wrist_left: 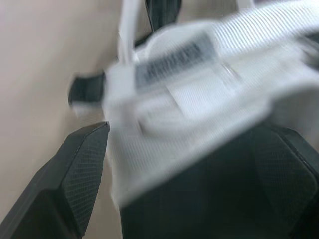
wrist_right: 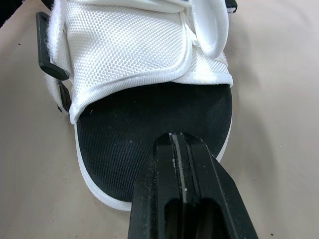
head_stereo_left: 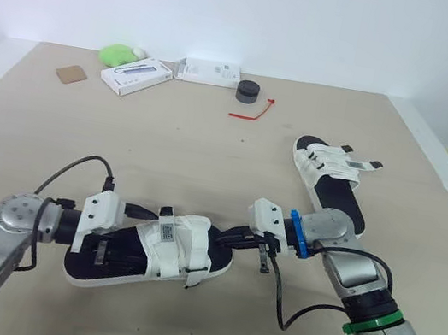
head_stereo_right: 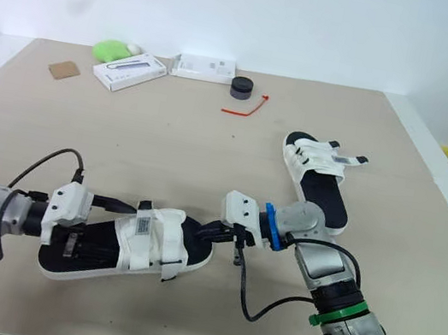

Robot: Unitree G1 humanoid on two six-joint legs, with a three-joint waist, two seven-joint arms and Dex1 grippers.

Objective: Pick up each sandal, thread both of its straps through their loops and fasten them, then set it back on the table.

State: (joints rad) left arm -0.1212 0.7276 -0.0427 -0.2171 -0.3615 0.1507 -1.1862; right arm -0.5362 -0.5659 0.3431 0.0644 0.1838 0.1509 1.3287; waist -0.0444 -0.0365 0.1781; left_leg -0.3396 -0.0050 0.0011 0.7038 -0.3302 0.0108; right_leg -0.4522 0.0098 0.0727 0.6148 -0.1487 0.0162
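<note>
One white-strapped black sandal (head_stereo_left: pixel 180 246) is lying between my tools: left tool (head_stereo_left: pixel 121 236) closing on its heel, right tool (wrist_right: pixel 180 149) clenched at its toe.

White-strapped, black-soled near sandal (head_stereo_left: pixel 179 251) and far sandal (head_stereo_left: pixel 324 166), tan table (head_stereo_left: pixel 208 156), red tie (head_stereo_left: pixel 251 115), green lump (head_stereo_left: pixel 118 53).

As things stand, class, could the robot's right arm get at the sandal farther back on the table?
Probably yes: the far sandal lies beside that arm, nothing between; the right gripper is shut at the toe of the near sandal.
</note>
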